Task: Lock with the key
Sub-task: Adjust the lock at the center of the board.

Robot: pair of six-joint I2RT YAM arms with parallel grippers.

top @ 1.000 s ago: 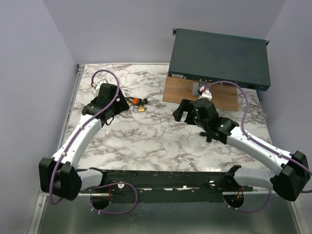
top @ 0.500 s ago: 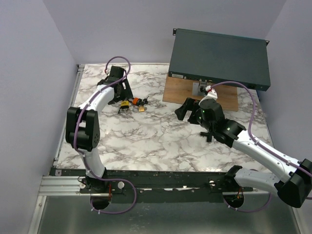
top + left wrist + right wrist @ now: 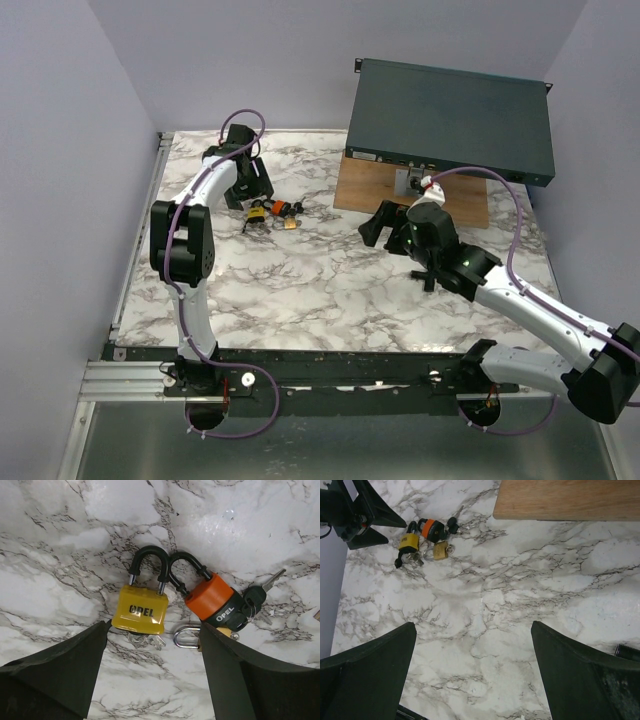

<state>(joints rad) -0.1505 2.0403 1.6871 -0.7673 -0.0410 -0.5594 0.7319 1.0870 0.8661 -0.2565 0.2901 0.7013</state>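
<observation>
1. Found the left tool [image 3: 152, 630] low over a cluster of padlocks at the far left of the bench [image 3: 330, 290], partly open and holding nothing.
2. Saw its fingers [image 3: 65, 670] flanking the lower end of the yellow padlock [image 3: 140, 612]; could not tell whether either tip touched it.
3. Noted the yellow padlock lying flat with both shackle legs seated in the body and a bunch of keys [image 3: 150, 640] showing under its lower edge.
4. Found the orange padlock [image 3: 215, 600] just beside it, shackle closed. Saw a black-headed key [image 3: 256, 595] at its lower end; could not tell whether it sat in the keyhole.
5. Noted a small brass padlock [image 3: 440, 550] lying against the other two.
6. Found the right tool [image 3: 472, 625] spread wide and holding nothing, above bare marble well apart from the padlocks.
7. Saw a wooden board [image 3: 440, 195] at the far right, carrying a dark metal case [image 3: 450, 115].
</observation>
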